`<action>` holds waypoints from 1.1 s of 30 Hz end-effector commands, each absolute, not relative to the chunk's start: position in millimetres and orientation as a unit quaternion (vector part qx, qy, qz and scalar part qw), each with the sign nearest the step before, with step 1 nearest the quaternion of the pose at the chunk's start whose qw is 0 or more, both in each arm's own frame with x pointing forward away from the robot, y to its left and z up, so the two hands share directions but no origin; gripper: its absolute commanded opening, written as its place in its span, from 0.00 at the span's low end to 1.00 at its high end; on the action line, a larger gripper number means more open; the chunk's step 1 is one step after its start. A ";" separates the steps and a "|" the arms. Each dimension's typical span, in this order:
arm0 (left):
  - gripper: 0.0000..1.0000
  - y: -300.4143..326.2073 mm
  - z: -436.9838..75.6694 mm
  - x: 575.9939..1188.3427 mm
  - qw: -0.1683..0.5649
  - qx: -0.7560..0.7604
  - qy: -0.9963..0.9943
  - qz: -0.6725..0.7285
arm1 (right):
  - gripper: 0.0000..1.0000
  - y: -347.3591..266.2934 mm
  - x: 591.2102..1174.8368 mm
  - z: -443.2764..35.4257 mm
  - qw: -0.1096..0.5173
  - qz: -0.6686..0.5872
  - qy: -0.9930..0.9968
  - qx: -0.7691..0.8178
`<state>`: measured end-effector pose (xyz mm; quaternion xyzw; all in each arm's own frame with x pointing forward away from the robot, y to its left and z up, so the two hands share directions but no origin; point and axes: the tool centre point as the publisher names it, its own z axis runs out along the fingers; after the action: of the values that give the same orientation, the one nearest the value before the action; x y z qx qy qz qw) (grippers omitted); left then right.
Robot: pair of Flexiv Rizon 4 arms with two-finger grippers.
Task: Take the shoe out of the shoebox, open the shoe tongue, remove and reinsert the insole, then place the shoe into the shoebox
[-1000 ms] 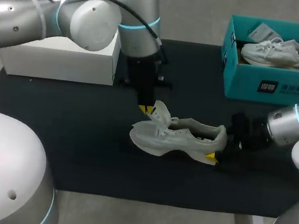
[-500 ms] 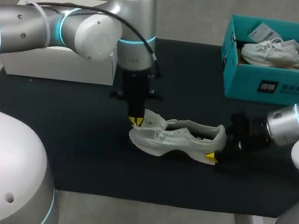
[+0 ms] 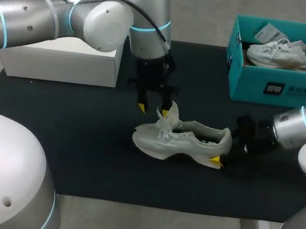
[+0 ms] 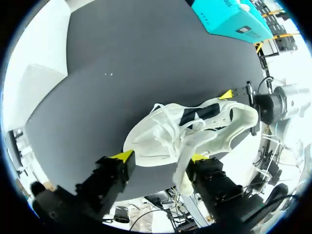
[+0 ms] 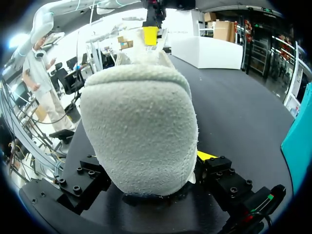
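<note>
White sneaker [image 3: 186, 142] held at the heel [image 5: 141, 126]
Right gripper [image 5: 148, 183] clamps the heel; left gripper [image 3: 153, 110] hangs wide open above the laces [image 3: 163, 128], tongue [image 4: 184, 161] beside one finger.

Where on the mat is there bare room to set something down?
Bare black mat lies between the white rectangular box and the near edge, left of the grey-white sneaker. Another patch lies between the left arm and the teal cardboard shoebox. Crowded at the sneaker: left gripper over its tongue, right gripper on its heel.
</note>
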<state>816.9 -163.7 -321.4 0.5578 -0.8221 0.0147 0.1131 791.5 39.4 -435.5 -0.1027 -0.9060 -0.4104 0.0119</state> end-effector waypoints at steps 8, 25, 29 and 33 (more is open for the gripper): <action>1.00 -170.5 -264.4 809.8 0.031 -0.050 -0.994 0.093 | 0.00 40.4 791.3 -439.1 0.011 -0.409 -0.906 -0.103; 1.00 -184.6 -253.1 814.6 -0.117 -0.278 -0.951 0.060 | 0.00 40.4 791.3 -439.1 0.011 -0.409 -0.906 -0.103; 1.00 -184.6 -253.1 814.6 -0.117 -0.278 -0.951 0.060 | 0.00 40.4 791.3 -439.1 0.011 -0.409 -0.906 -0.103; 1.00 -184.6 -253.1 814.6 -0.117 -0.278 -0.951 0.060 | 0.00 40.4 791.3 -439.1 0.011 -0.409 -0.906 -0.103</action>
<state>819.4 -187.4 -253.5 0.0514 -0.9972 0.0539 -0.0034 791.5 39.4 -435.5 -0.1026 -0.9060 -0.4105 0.0119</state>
